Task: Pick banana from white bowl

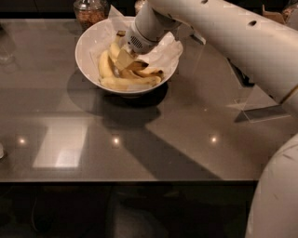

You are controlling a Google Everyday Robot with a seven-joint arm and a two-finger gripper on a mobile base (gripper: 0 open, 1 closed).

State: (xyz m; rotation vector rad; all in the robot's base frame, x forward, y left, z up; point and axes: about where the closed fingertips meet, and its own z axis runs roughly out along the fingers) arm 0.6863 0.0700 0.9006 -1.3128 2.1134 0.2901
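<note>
Pincer [125, 59] low inside white bowl [89, 42], at 11 o'clock on table [139, 153], touching banana [106, 64] — jaws shut. Advise: clamp one fruit mid-length, lift straight — clear the rim.

I see a glossy dark grey worktop [139, 153] with a clear glass jar [89, 11] of brown bits at its far edge. My tool [125, 59] hangs near the jar, to its right.
</note>
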